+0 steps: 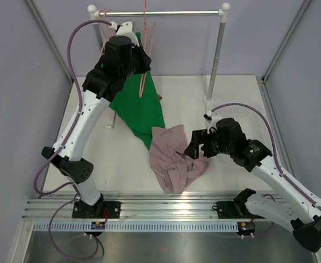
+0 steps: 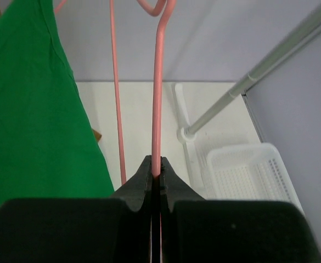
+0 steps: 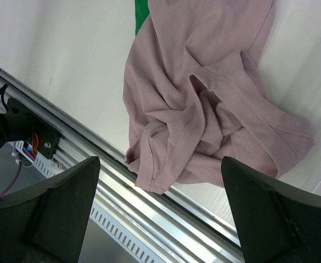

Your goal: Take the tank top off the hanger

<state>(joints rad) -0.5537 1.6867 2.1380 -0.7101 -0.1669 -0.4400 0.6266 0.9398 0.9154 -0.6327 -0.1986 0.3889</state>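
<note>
1. The clothes rail spans the far end of the table. The pink wire hanger hangs from it.
2. The pink tank top is already off the hanger. The green garment's long axis runs from the rail down and toward the near edge, and its lower tip reaches the crumpled pink tank top on the table.
3. The left arm is raised high toward the rail. The left gripper is pressed together on the hanger's wire, with the green cloth just beside it on its left.
4. The right arm is low and bent inward. The right gripper is spread wide, holds nothing, and hovers over the pink garment.
5. Judgement: the right gripper is the nearer one to the tank top, which lies below it. With the hanger pinned by the left gripper, pulling that edge down and toward the near side looks the likely way to slip the straps off.
</note>
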